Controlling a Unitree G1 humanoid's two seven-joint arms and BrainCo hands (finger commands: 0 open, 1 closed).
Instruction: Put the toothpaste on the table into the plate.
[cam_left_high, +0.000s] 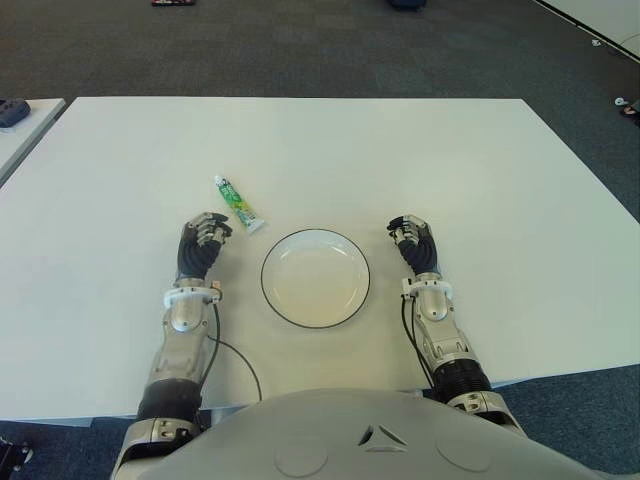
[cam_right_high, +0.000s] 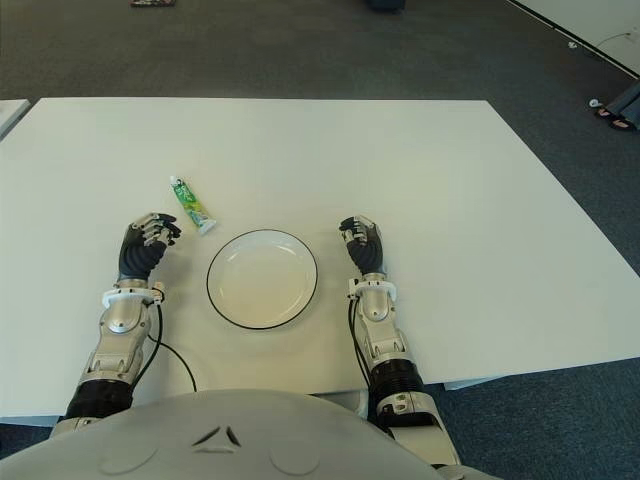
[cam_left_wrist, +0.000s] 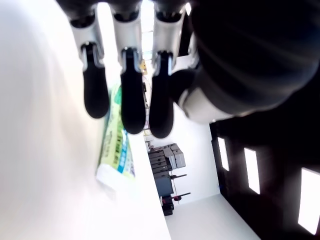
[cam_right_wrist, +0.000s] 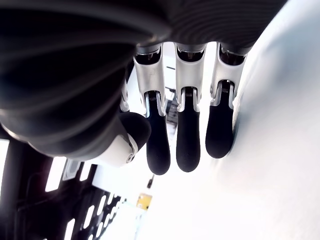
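Toothpaste (cam_left_high: 238, 204): green-and-white tube, flat on the white desk (cam_left_high: 480, 170), angled, wide crimped end toward the plate; just beyond the plate's far-left rim, apart from it. In the left wrist view, tube (cam_left_wrist: 116, 150) lying just past the fingertips (cam_left_wrist: 133, 95), untouched. Plate (cam_left_high: 284, 300): round, white, dark-rimmed, empty, near the desk's front edge, between the two hands. Left hand (cam_left_high: 201, 245): left of the plate, just short of the tube, fingers loosely curled and relaxed, grasping nothing. Right hand (cam_left_high: 415, 243): right of the plate, well apart from the tube, fingers (cam_right_wrist: 188, 137) likewise relaxed, empty. Grey carpet floor (cam_left_high: 300, 50) beyond the far desk edge.
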